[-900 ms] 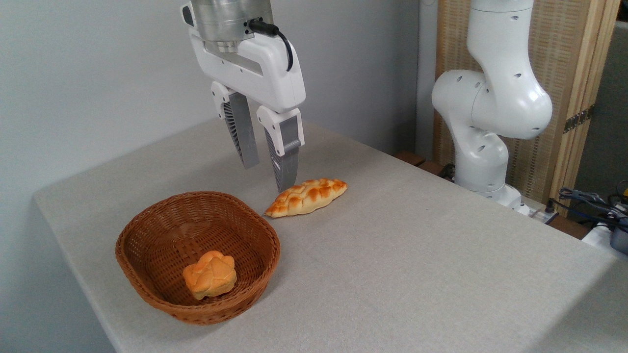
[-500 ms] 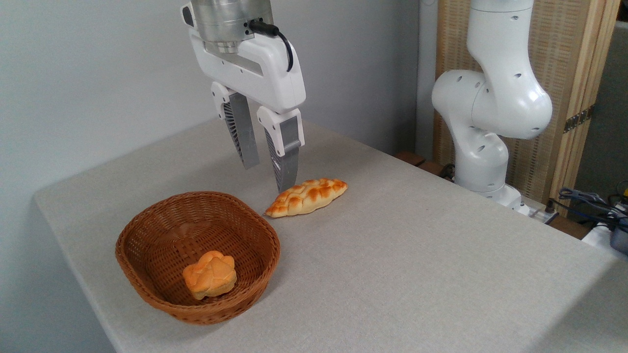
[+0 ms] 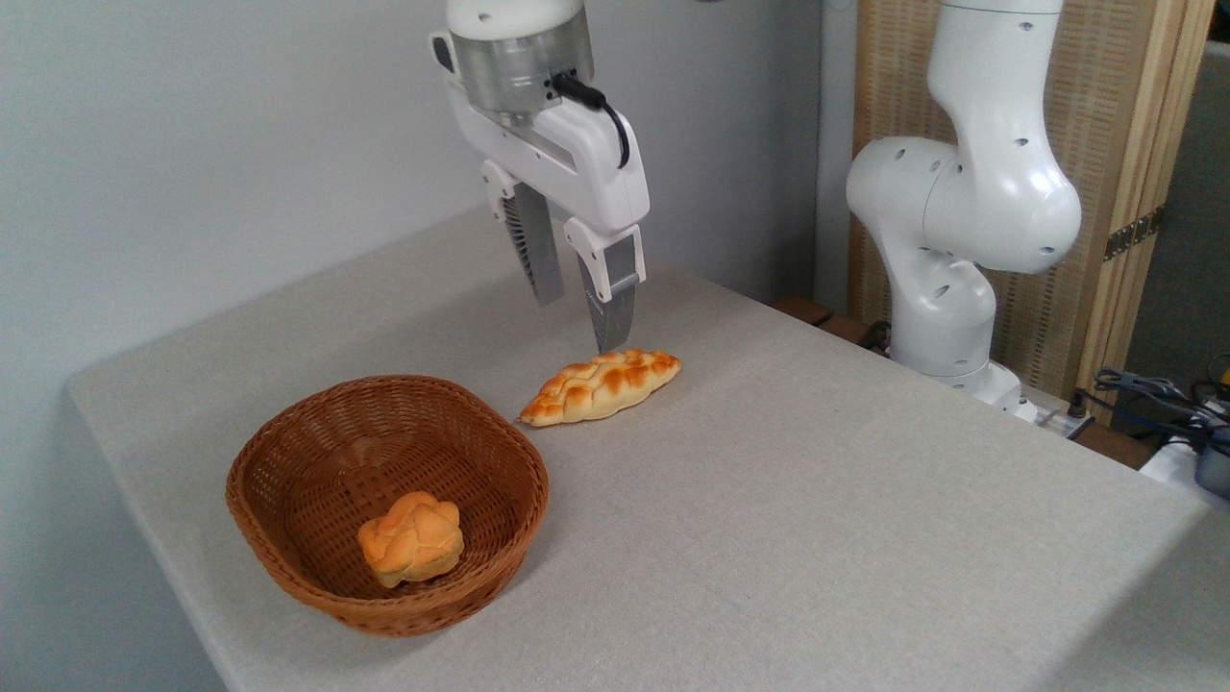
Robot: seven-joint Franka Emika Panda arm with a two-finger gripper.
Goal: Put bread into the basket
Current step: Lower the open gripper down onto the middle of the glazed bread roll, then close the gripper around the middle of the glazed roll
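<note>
— Camera view first: how far along is the job?

— Hardly begun, I judge. The long braided loaf of bread (image 3: 601, 385), pale gold with orange-brown toasted bumps and pointed ends, lies flat on the grey cloth-covered bench (image 3: 817, 519), outside the oval brown woven wicker basket (image 3: 288, 567). Nothing holds it. The only thing inside the basket is a small round knotted orange bun (image 3: 411, 538), and that is not the piece the task names.

— So what is left?

— Everything that counts: the grasp, the lift, the carry to the basket and the release.

— And the jaws?

— The white two-finger gripper (image 3: 578, 317) hangs with its jaws apart and empty, grey ribbed fingers (image 3: 613, 312) pointing down. The loaf lies just below them, clear of both fingers; the nearer fingertip sits right above the loaf's middle-to-right part, though from this one angle I cannot tell how much height separates them.

— Where is the basket from there?

— Below the jaws and to their left, nearer the camera, its rim close to the loaf's left tip but not touching it.
</note>
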